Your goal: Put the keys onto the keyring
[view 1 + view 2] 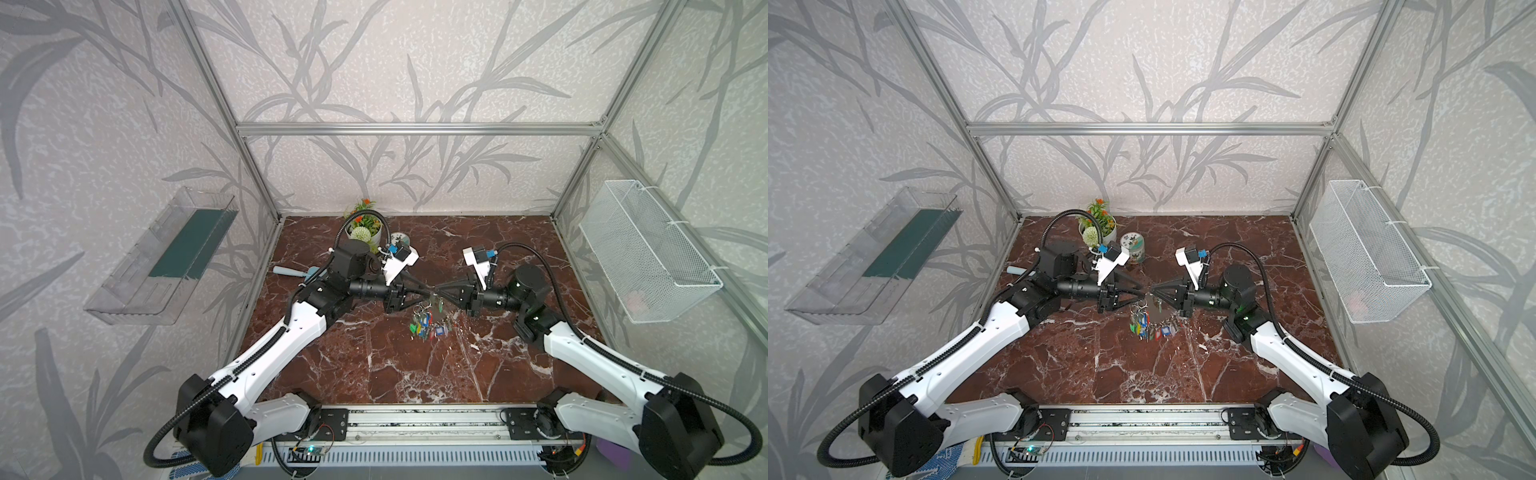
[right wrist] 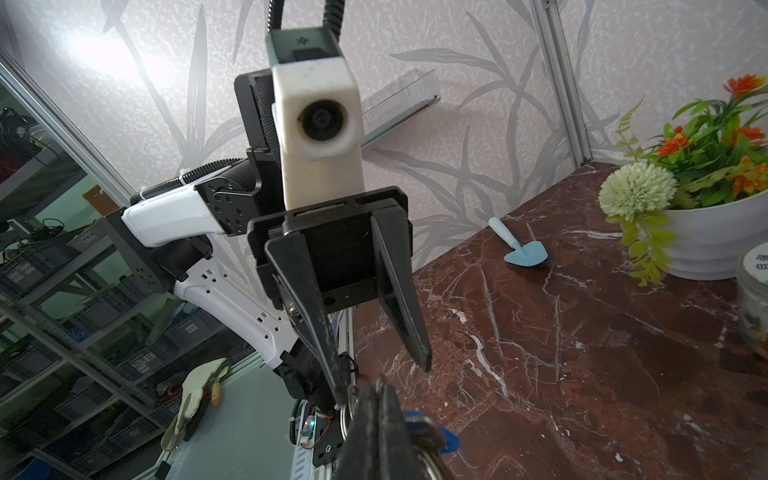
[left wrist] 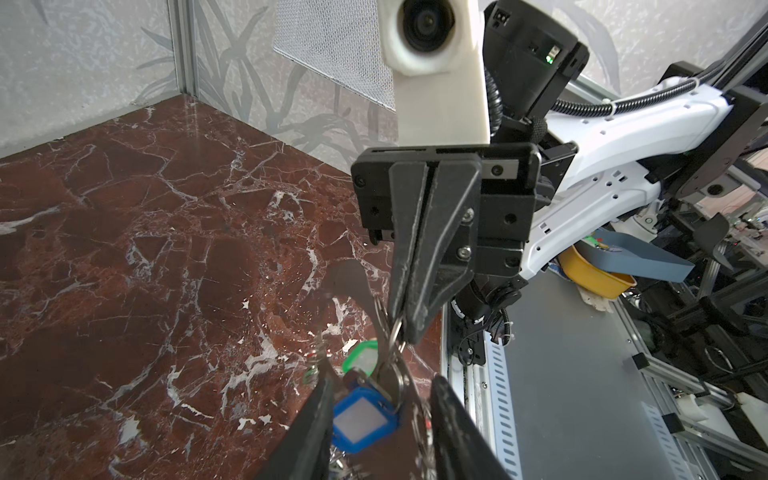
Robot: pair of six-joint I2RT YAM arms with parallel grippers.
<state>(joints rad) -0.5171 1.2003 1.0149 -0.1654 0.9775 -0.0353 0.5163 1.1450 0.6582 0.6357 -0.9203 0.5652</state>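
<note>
1. The right claw [image 3: 397,328] has its jaws pressed together, and a thin metal ring [image 3: 394,332] is pinched at their very tip.
2. I cannot tell whether that ring sits on the keyring's edge or belongs to one of the keys.
3. The left claw [image 2: 382,380] faces it tip to tip, and the two nearly meet above the marble table [image 1: 374,365].
4. The left claw's jaws stand partly apart, with clear space between the fingers [image 2: 316,332], and nothing is clamped in them.
5. One left fingertip reaches the rings beside the right claw's tip; contact cannot be judged.
6. A blue key [image 3: 360,419] hangs between the left claw's two fingers, ungripped.
7. A green key [image 3: 362,358] hangs just beyond it, below the right claw's tip.
8. Grey flat metal that looks like the keyring [image 3: 387,374] dangles straight under the right claw's pinch, largely hidden among the rings.
9. In both top views the bunch of keys [image 1: 424,325] trails from the claw tips down towards the table, on the side nearer the arm bases.
</note>
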